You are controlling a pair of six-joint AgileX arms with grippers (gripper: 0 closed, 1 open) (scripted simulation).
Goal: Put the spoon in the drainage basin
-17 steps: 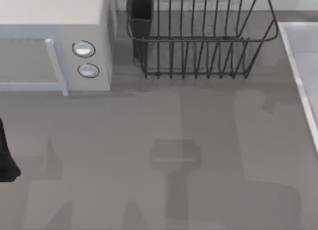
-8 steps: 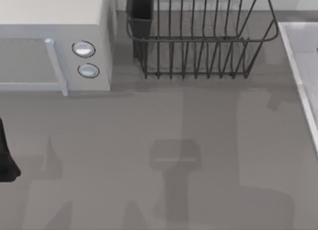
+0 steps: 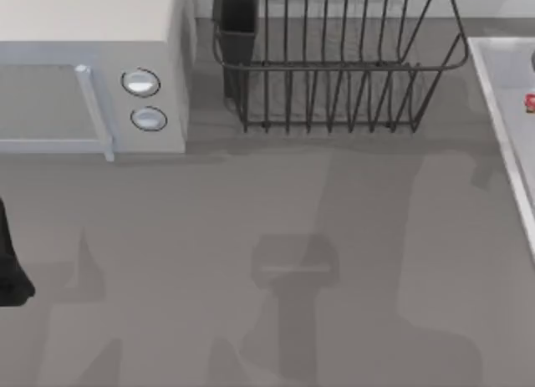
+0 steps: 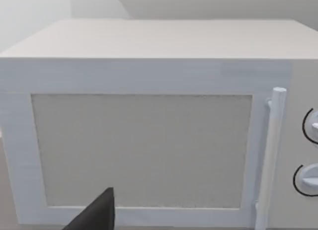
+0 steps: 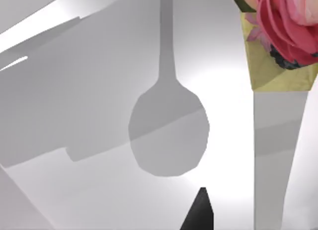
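At the table's right edge lies the drainage basin (image 3: 505,141), pale grey with a lighter raised rim. A small red patterned bit of the spoon (image 3: 528,103) pokes in over it from the right. In the right wrist view the spoon (image 5: 276,120) has a pale shaft and a pink and yellow flowered end, and it hangs above the basin floor (image 5: 74,101). Its grey spoon-shaped shadow (image 5: 169,133) falls on that floor. My right gripper (image 5: 233,215) holds the spoon. My left gripper (image 3: 12,274) is parked at the left edge, facing the microwave.
A white microwave (image 3: 92,78) with two round knobs stands at the back left, its door (image 4: 144,150) closed. A black wire dish rack (image 3: 334,61) with a dark cup holder sits at the back centre. Arm shadows cross the bare grey tabletop (image 3: 209,236).
The spoon's red patterned end has come into the top view at the right edge and moved nearer over the basin. The arm's shadow on the table has shifted right. The left arm is still.
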